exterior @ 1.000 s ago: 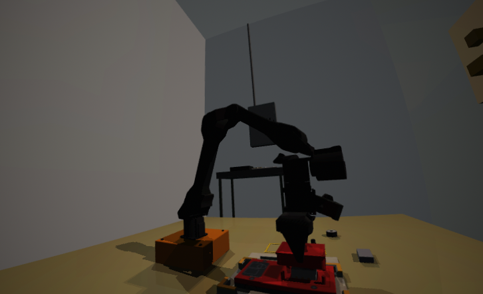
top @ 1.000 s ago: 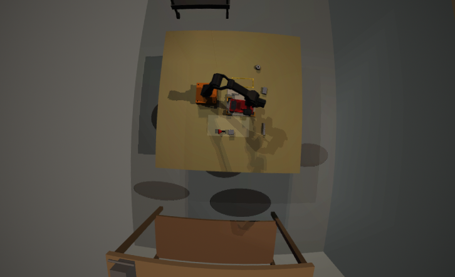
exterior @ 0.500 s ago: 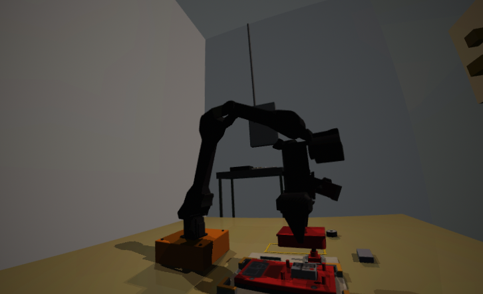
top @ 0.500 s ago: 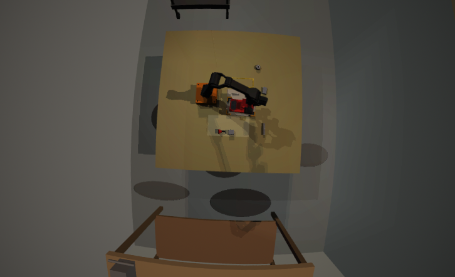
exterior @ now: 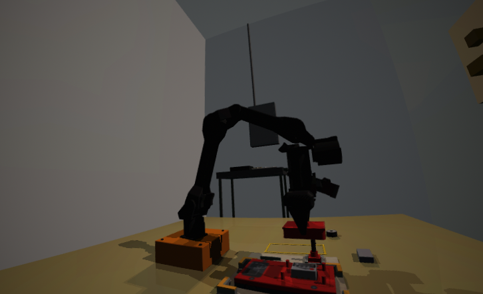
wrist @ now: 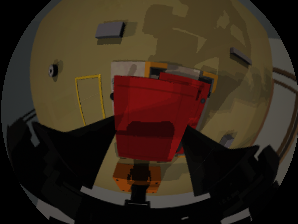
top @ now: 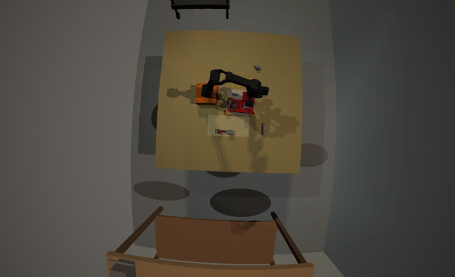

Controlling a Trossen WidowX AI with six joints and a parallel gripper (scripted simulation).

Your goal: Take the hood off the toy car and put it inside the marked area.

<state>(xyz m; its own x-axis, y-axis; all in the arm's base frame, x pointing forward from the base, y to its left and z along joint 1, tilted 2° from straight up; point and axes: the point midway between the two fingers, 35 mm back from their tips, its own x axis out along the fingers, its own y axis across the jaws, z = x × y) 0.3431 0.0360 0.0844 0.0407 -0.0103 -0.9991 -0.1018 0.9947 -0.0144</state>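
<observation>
My gripper is shut on the red hood and holds it in the air, clear above the toy car. The car is red with orange corners and sits on the table in front of the arm's base. The marked area is a yellow outline on the table just behind the car. In the wrist view the outline lies to the left of the hood. The hood hangs over the car's engine end, still short of the outline, not over its middle.
The arm's orange base stands left of the car. A grey block and a small wheel lie beyond the outline. A grey bar and small parts lie on the near side.
</observation>
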